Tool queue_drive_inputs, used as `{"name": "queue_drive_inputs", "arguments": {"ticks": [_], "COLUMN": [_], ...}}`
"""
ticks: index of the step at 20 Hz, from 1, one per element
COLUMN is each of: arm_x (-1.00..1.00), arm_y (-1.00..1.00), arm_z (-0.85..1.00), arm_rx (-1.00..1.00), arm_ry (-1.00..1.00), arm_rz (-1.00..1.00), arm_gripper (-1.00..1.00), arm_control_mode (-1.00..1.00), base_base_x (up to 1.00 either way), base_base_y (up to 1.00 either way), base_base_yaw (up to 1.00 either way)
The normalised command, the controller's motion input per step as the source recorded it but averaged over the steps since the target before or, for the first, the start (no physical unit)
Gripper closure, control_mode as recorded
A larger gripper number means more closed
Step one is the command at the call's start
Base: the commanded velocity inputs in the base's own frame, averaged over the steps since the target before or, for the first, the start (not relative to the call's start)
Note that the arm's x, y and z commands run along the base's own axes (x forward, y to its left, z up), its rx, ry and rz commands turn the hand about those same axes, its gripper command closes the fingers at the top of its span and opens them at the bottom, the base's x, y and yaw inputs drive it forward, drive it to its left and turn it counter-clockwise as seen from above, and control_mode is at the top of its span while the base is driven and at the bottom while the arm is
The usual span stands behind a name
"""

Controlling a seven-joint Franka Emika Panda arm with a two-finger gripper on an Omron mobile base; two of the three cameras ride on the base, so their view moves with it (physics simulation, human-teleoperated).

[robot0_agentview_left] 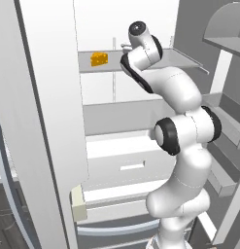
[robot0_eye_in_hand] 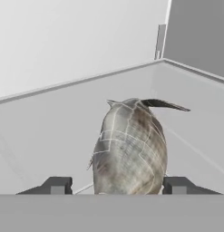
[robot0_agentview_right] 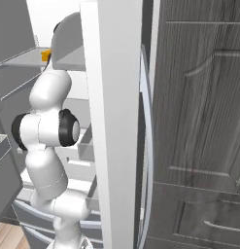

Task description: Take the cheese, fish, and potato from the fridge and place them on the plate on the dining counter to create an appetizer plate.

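gripper (robot0_eye_in_hand: pixel 115 186): fingers on both sides of the fish (robot0_eye_in_hand: pixel 130 149), small gaps, cannot tell if it squeezes | fish: on grey fridge shelf (robot0_eye_in_hand: pixel 50 136) | cheese (robot0_agentview_left: pixel 99 59): same shelf, far left

We list: fish (robot0_eye_in_hand: pixel 130 147), silvery-grey scaled skin, slight sheen; cheese (robot0_agentview_left: pixel 99 59), matt orange-yellow, pitted with holes; fridge (robot0_agentview_left: pixel 53 121), smooth white walls with matt grey shelves; arm (robot0_agentview_left: pixel 182 146), glossy white shell with dark joints; cabinet door (robot0_agentview_right: pixel 199 121), grey wood grain.
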Motion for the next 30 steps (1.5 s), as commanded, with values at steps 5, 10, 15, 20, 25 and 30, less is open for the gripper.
{"name": "queue_drive_inputs", "arguments": {"ticks": [5,10,15,20,25,30], "arm_x": [-0.05,-0.29,-0.59,-0.78,-1.00,-1.00], "arm_y": [0.00,0.02,0.24,0.14,0.10,0.05], "arm_z": [-0.02,0.00,-0.14,-0.01,0.00,0.00], "arm_rx": [0.00,0.00,0.00,0.00,0.00,0.00], "arm_ry": [-0.04,-0.08,0.00,0.00,0.00,0.00], "arm_rz": [-0.01,0.00,0.00,0.00,0.00,0.00], "arm_gripper": [1.00,1.00,1.00,1.00,1.00,1.00], "arm_control_mode": [-1.00,-1.00,-1.00,-1.00,-1.00,-1.00], "base_base_x": [0.00,0.00,0.00,0.00,0.00,0.00], "base_base_y": [0.00,0.00,0.00,0.00,0.00,0.00], "base_base_yaw": [0.00,0.00,0.00,0.00,0.00,0.00]}}
